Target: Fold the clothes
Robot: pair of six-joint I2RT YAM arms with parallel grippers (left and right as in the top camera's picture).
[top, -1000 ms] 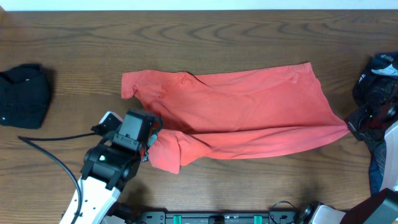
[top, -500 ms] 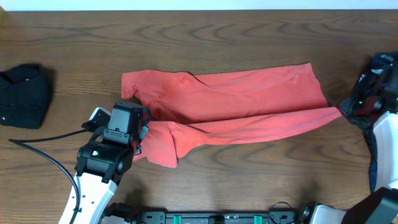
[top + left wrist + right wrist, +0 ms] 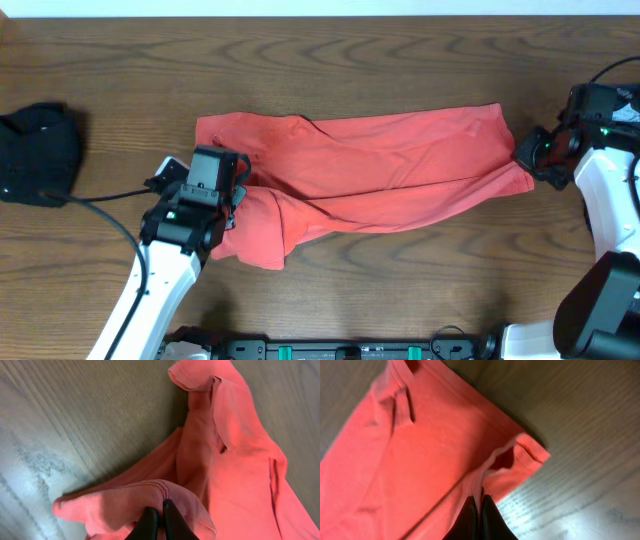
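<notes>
My left gripper point(image 3: 156, 514) is clenched on a bunched, stitched edge of the coral-red T-shirt point(image 3: 390, 160). My right gripper point(image 3: 480, 502) is pinched tight on a hemmed corner at the opposite end. Between them the shirt lies mid-worktop point(image 3: 400, 60), doubled over lengthwise into a long, creased band with its plain side up. Its long axis runs left to right, with a sleeve poking out at the far left corner. A black cloth bundle point(image 3: 35, 150) sits well apart at the worktop's left edge.
</notes>
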